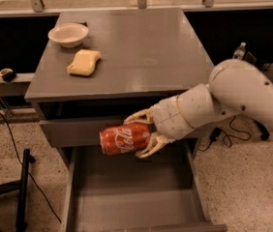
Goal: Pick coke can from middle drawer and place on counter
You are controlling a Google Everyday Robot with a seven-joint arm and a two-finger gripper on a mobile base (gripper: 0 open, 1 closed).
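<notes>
My gripper (135, 137) is clenched on the coke can (119, 139), with one finger (137, 115) curled over its upper side and the other (149, 149) hooked beneath it. The can lies sideways in my grasp, white script facing outward, its free end pointing toward the side of the counter (141, 47) where the bowl (68, 34) sits. It hangs in the air just below the counter's front edge, in front of the closed drawer front (73, 132) directly under the counter, and clear of the grey floor of the middle drawer (131, 187), which stands pulled out lower down under that same front edge.

My arm (243, 91) reaches in from beyond the counter's front corner on the side away from the bowl. Its thick white segment sits level with the counter's front edge, then slopes down and inward to the wrist, so my gripper points sideways along the counter's front.

On the counter, near its far corner, the bowl rests, and a yellow sponge (84, 62) lies just in front of it, toward the counter's front edge
</notes>
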